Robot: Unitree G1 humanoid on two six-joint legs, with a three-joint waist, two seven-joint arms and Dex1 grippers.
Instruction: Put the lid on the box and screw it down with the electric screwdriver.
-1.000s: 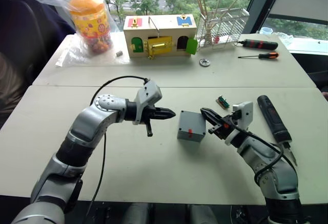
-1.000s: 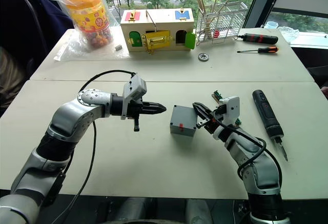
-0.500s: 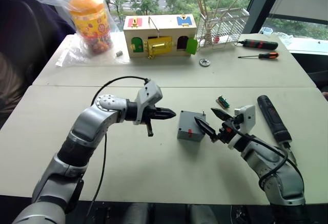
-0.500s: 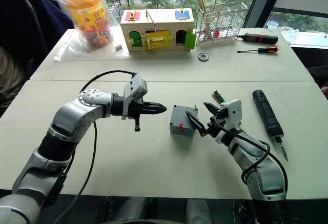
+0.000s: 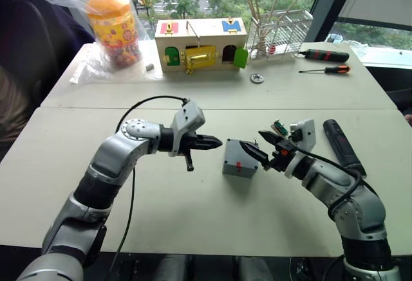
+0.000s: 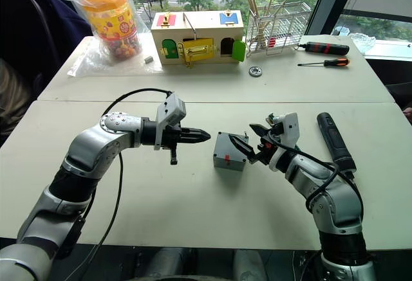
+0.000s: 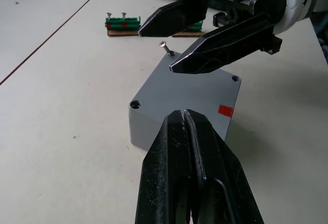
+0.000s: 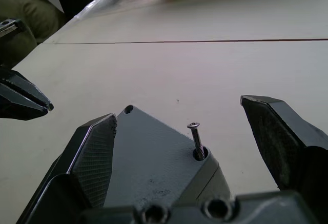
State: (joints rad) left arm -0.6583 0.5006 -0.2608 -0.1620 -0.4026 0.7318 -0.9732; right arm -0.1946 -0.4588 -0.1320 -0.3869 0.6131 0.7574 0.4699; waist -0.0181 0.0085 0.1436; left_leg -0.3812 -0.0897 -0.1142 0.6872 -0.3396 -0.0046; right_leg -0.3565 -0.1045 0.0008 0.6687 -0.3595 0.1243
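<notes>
Here the right gripper (image 6: pixel 248 141) hangs wide apart over the small grey plastic box (image 6: pixel 228 152), grasping nothing; the left gripper (image 5: pixel 215 143) is clenched empty.

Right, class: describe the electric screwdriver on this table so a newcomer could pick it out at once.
Start at the near table and find the grey box between the two grippers. Past the right gripper, on the robot's right, lies the electric screwdriver: a thick black stick, unlike the slimmer black-and-red and orange-handled screwdrivers on the far table.
</notes>
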